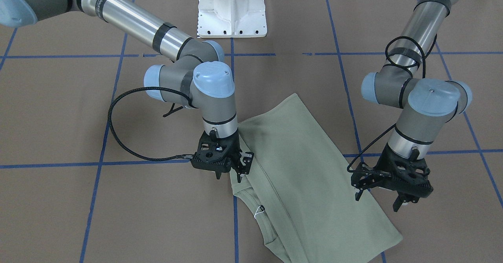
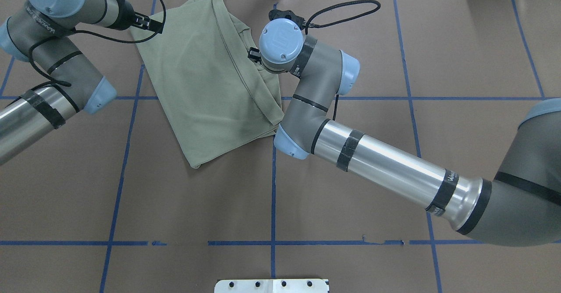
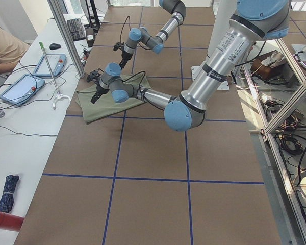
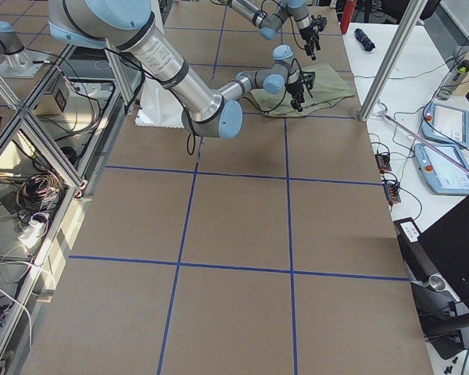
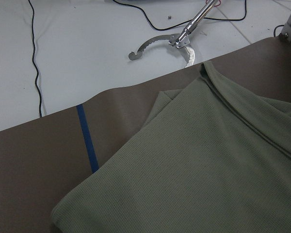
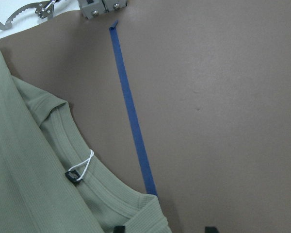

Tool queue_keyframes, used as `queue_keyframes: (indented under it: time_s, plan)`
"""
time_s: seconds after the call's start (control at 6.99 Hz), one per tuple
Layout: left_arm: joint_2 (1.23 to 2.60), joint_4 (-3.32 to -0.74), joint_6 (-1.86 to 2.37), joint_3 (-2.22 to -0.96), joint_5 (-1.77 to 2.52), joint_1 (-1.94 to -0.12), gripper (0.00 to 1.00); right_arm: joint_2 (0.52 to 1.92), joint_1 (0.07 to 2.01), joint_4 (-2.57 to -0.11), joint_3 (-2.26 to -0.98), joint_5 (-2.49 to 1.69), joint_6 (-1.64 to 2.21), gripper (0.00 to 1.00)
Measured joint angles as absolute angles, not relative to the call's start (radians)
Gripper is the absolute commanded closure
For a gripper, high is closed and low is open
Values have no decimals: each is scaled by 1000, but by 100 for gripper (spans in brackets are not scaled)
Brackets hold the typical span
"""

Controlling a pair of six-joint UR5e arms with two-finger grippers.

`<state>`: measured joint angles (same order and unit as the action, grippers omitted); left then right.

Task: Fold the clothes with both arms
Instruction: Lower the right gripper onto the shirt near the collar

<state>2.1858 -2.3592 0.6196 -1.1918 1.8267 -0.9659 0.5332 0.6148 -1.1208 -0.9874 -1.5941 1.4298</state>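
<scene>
silver arms [image 1: 133,21] with light-blue caps [image 1: 212,80]

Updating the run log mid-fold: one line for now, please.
shirt: folded, on table | right gripper: open, at collar | left gripper: open, over shirt edge | nothing held

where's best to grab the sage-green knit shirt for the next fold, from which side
Probably the ribbed neckline edge of the sage-green knit shirt, approached from the robot's right over the brown table: that edge lies exposed at the border, beside the open right gripper.
</scene>
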Motion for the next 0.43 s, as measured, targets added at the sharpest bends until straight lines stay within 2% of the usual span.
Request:
queue_keyframes:
  time_s: [0.43]
  plan:
    - [2179,-2361,620,-1192,1827,-964,0,512,593,-1116,-928,-1562,1391,41]
